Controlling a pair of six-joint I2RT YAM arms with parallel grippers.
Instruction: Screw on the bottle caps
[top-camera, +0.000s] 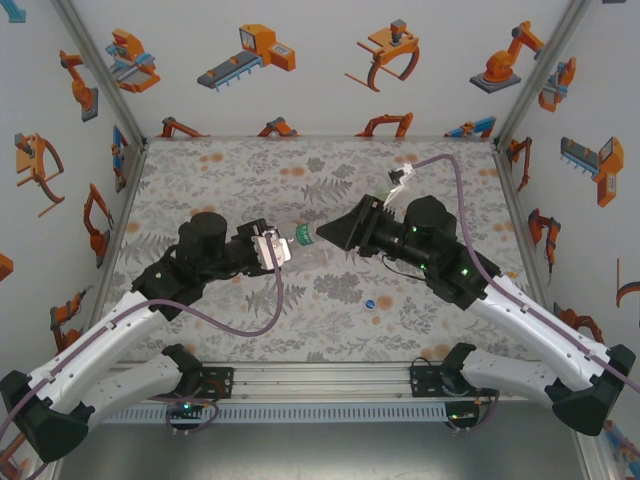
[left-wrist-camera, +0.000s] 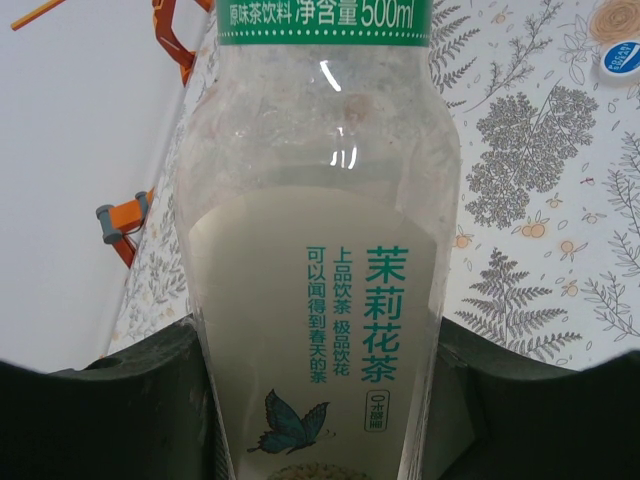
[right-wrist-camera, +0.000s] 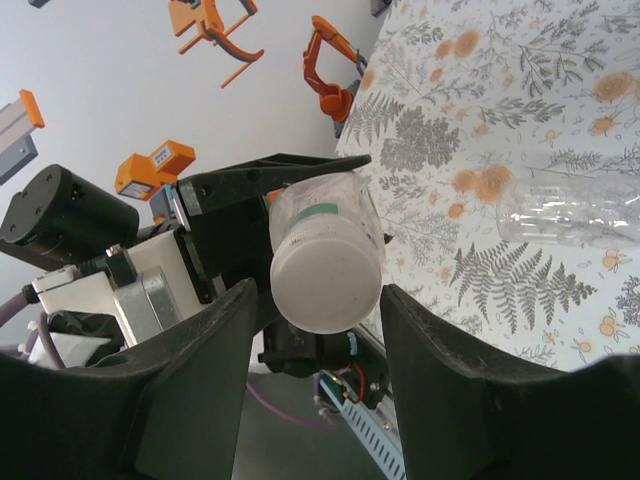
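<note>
A: Top view?
B: Left tool (top-camera: 274, 247) clamps the bottle (top-camera: 300, 238) sideways above the table (top-camera: 200, 170). Right tool (top-camera: 328, 234) at its neck end. Blue cap (top-camera: 371, 303) loose on table.
A: Left wrist?
B: Bottle wedged between fingers.
A: Right wrist?
B: White cap (right-wrist-camera: 325, 275) between narrow fingers; cannot tell if touching.

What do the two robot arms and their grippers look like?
The left arm and right arm have white lower links and black upper joints, each with a purple cable. Green lights glow on the right arm. The left gripper and right gripper are black.
</note>
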